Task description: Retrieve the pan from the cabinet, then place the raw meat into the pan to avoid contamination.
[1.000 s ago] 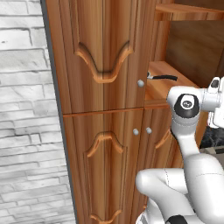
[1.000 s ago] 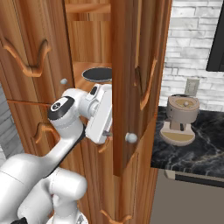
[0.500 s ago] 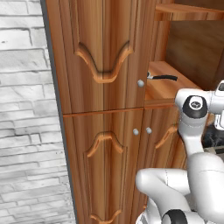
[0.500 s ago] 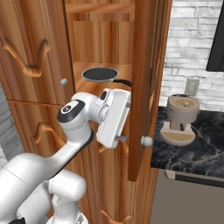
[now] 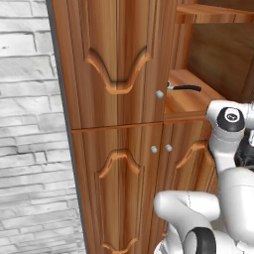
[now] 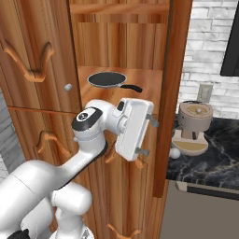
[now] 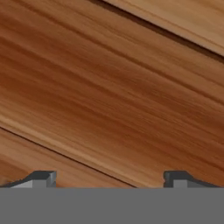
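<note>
The pan (image 6: 108,80) is seen lying flat on a shelf (image 6: 140,86) inside the open cabinet (image 5: 114,74), its handle pointing toward the open door (image 6: 170,93), which stands edge-on just right of the shelf. In the left base view only the pan's handle (image 5: 184,88) is seen, past the edge of the closed upper door. The gripper (image 6: 150,137) is held below the pan's shelf and close to the open door's inner face; its jaws are set apart with nothing between them, and in the hand view the fingertips (image 7: 43,178) are seen wide apart against bare wood grain. Round silver knobs (image 5: 159,94) are fixed to the cabinet doors, one (image 6: 175,152) on the open door. To the right of the cabinet a coffee machine (image 6: 193,127) stands on a dark marbled bench (image 6: 210,158) before a white brick wall (image 6: 207,56). The same brick wall (image 5: 30,124) is seen left of the cabinet. No writing can be read.
</note>
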Available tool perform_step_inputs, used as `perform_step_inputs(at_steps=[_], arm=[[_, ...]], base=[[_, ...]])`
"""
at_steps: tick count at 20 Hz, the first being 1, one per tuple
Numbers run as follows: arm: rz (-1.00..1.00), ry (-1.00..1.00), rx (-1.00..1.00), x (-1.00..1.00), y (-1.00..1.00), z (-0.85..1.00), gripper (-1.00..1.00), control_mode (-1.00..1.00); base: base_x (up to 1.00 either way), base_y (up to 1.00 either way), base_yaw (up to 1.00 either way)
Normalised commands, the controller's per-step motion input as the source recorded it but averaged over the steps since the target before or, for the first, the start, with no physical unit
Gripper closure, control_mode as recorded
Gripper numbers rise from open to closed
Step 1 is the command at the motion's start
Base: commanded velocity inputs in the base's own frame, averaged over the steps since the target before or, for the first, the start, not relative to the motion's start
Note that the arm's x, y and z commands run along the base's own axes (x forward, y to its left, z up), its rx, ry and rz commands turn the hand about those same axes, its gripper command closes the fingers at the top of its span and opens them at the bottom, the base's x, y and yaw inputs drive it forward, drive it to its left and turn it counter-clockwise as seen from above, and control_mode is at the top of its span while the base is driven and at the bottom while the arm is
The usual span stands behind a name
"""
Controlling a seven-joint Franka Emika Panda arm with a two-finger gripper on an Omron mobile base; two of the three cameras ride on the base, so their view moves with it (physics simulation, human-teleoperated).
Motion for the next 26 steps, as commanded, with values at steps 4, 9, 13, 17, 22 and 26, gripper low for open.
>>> perform_step_inputs(at_steps=[4, 9, 13, 17, 22, 26], arm=[[0.00, 0.00, 0.00, 0.06, 0.15, -0.01, -1.00, -1.00], [-0.05, -0.13, -0.02, 0.10, 0.69, -0.02, -1.00, -1.00], [-0.12, -0.29, 0.08, 0.40, 0.62, 0.00, -1.00, -1.00], [-0.14, -0.42, 0.31, 0.37, 0.47, 0.00, -1.00, -1.00], [-0.06, -0.61, 0.35, 0.19, 0.54, -0.02, -1.00, -1.00], [-0.03, -0.71, 0.30, 0.10, 0.68, -0.14, -1.00, -1.00]], base=[[0.00, 0.00, 0.00], [0.00, 0.00, 0.00], [0.00, 0.00, 0.00], [0.00, 0.00, 0.00], [0.00, 0.00, 0.00], [0.00, 0.00, 0.00]])
